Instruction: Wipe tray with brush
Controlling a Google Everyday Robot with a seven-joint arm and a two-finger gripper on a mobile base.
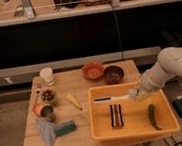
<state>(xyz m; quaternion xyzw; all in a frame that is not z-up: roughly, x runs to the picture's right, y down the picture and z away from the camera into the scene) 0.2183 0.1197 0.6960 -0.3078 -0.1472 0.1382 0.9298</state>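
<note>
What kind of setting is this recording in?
Probably an indoor robot test station: a wooden table laid with props, a yellow tray, an orange bowl and a dark bowl, below a dark window wall. The gripper is over the tray, at the brush.

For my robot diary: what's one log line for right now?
gripper: over tray, at brush's pale end | brush: held above tray | wiping: not confirmed
</note>
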